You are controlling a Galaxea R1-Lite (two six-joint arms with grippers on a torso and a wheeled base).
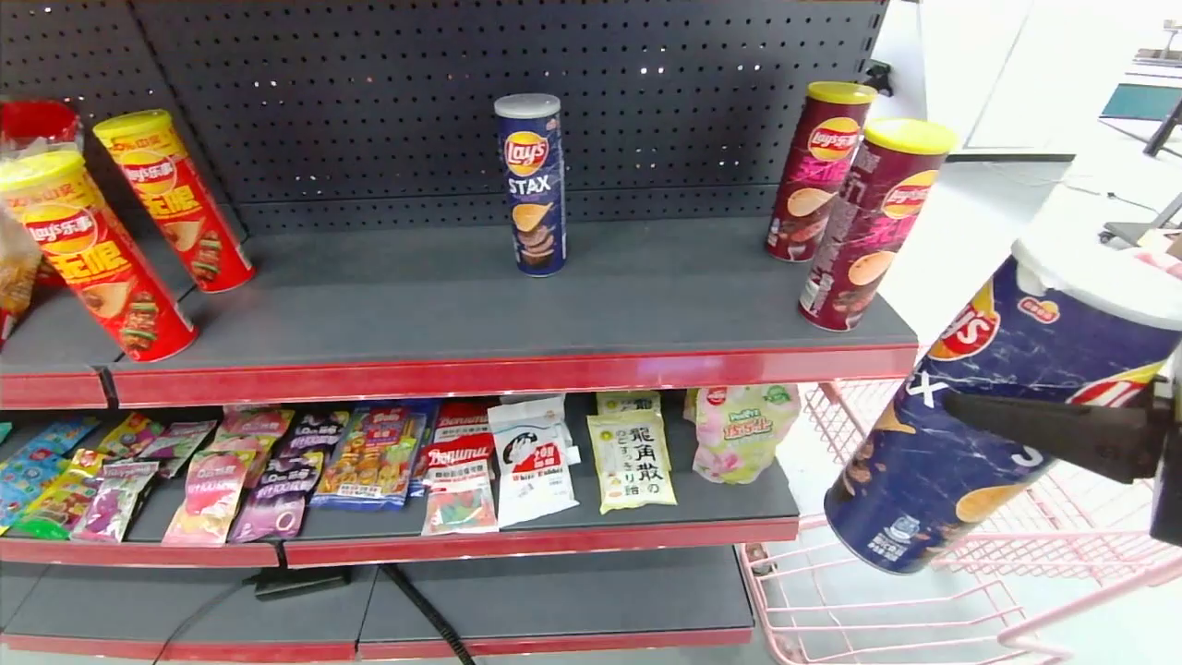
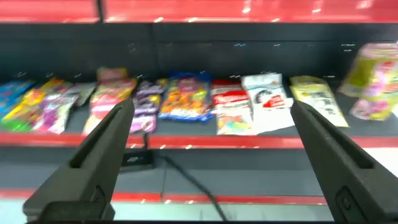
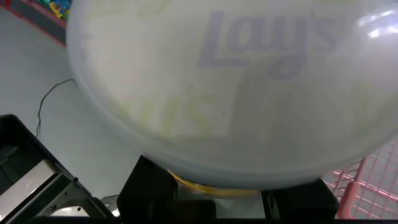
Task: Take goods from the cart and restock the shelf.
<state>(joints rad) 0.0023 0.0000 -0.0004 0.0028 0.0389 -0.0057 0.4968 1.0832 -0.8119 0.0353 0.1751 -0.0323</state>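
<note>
R tool (image 1: 1016,420) is clamped on a blue chip can (image 1: 923,480). One black finger (image 1: 1053,429) lies across the can's front; the other is hidden behind it. The can is tilted, w/ the white lid up toward the robot's right and the base down toward its left. It's in the air over the pink cart (image 1: 877,600), just off the right end of the shelf (image 1: 462,296) and not touching either.

In the R wrist view the lid (image 3: 236,81) sits close to the cam, w/ R tool (image 3: 217,193) pinching the can body beneath it.

L tool (image 2: 211,109) is wide open w/ nothing in it. Its fingers (image 2: 93,162) frame the lower shelf row of snack bags (image 2: 186,102).

Top shelf board, L to R:
- two red cans (image 1: 175,199) at the left end
- one blue can (image 1: 533,185) upright near the middle, back by the pegboard
- two maroon cans (image 1: 817,171) w/ yellow lids at the right end, close together, the front one near the edge

Snack bags (image 1: 369,462) lie flat on the board below. A black cable (image 1: 425,600) runs over the bottom board.
</note>
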